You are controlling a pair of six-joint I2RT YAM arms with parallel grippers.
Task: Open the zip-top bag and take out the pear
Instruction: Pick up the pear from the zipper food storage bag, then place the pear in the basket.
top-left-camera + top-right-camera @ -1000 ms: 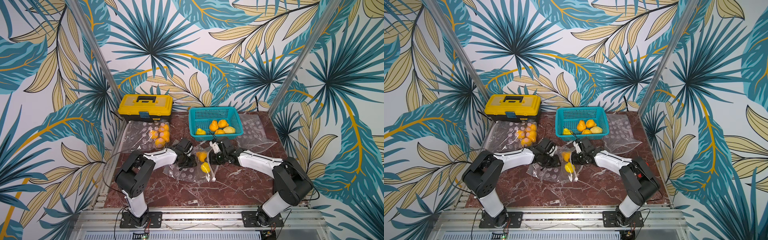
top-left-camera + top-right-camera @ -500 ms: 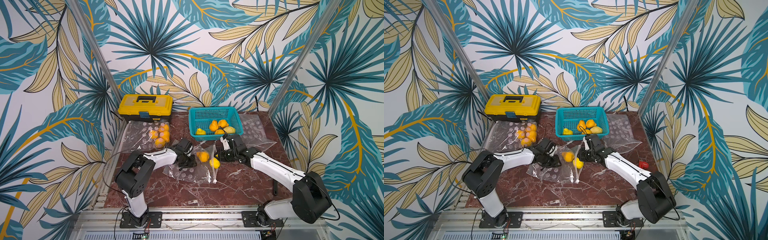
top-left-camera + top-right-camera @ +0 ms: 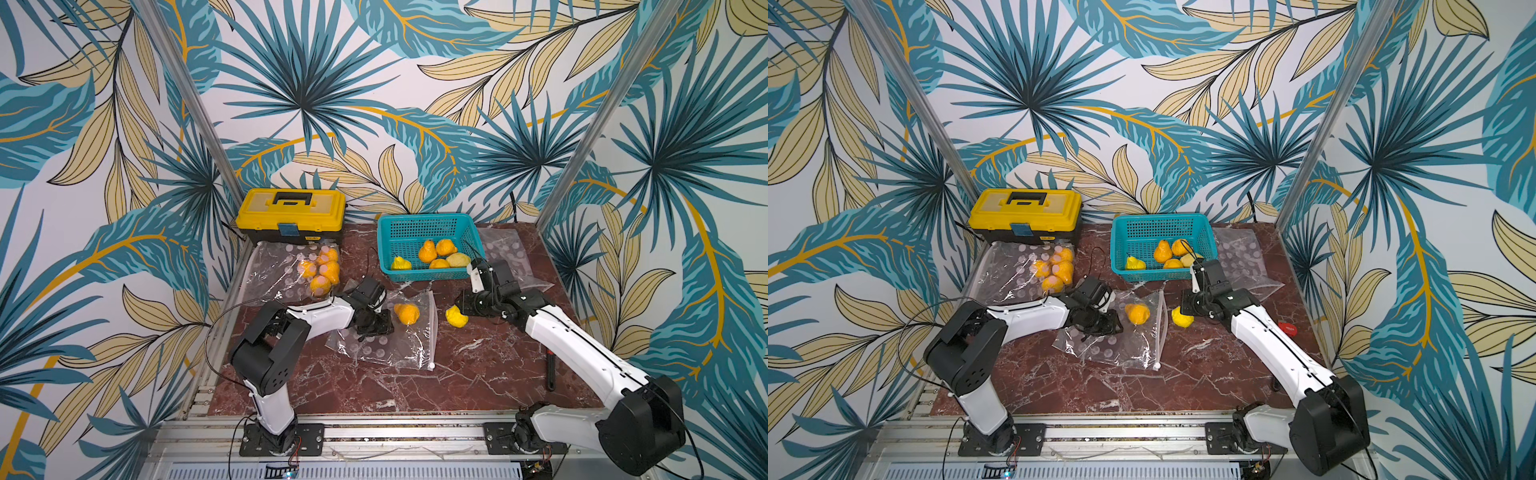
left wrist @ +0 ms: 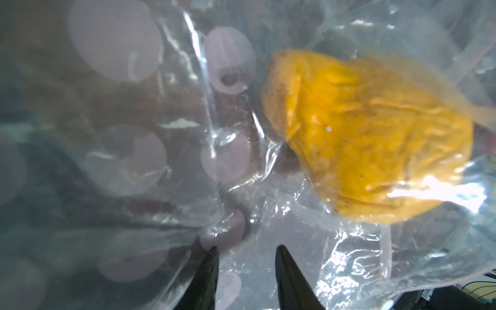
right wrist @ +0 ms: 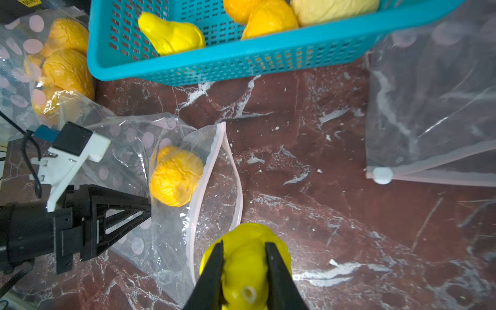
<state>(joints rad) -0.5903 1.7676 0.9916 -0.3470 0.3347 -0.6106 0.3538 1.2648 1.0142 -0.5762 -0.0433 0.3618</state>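
Note:
The clear zip-top bag (image 3: 395,345) with pale dots lies mid-table, its mouth (image 5: 236,174) gaping toward my right arm. One orange pear (image 3: 406,312) stays inside it, large in the left wrist view (image 4: 370,139). My right gripper (image 5: 244,244) is shut on a yellow pear (image 5: 245,265), held just outside the bag's mouth, to its right in both top views (image 3: 456,316) (image 3: 1182,318). My left gripper (image 4: 246,248) sits at the bag's closed end (image 3: 384,326), fingers slightly apart over the film.
A teal basket (image 3: 428,274) behind holds several pears. A yellow toolbox (image 3: 291,212) stands at the back left, with another bag (image 3: 282,270) of several orange pears in front of it. An empty bag (image 3: 511,257) lies at the right; a black tool (image 3: 550,370) lies nearer the front.
My right gripper has drawn the yellow pear out of the bag's mouth and off to the right. The orange pear shifted a little inside. The left gripper has stayed put.

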